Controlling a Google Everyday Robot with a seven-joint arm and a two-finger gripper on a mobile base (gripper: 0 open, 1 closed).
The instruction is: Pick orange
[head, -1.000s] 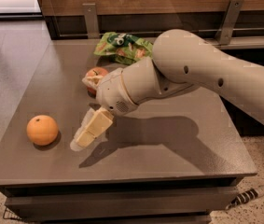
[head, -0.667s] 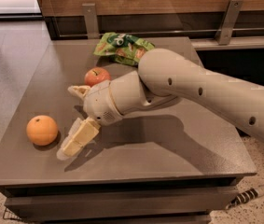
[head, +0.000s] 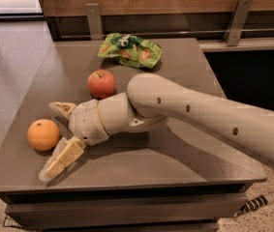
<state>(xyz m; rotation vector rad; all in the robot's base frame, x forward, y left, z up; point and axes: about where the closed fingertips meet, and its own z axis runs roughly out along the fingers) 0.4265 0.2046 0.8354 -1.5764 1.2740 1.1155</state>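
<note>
The orange [head: 43, 134] is round and bright orange and sits on the grey table [head: 185, 158] near its front left corner. My gripper [head: 54, 138] is low over the table right beside the orange, on its right side. It is open: one cream finger [head: 62, 108] points out behind the orange and the other finger [head: 63, 157] lies in front of it. The orange lies at the mouth of the spread jaws and nothing is gripped. My white arm [head: 199, 112] reaches in from the right across the table.
A red-orange apple [head: 101, 83] stands behind my wrist in the middle of the table. A green snack bag [head: 130, 50] lies at the back. A wooden wall with metal brackets [head: 235, 18] runs behind. The table's front edge is close below the gripper.
My gripper has moved left toward the orange, and its fingers now stand on either side of it. The apple is now uncovered behind the wrist. The orange has not moved.
</note>
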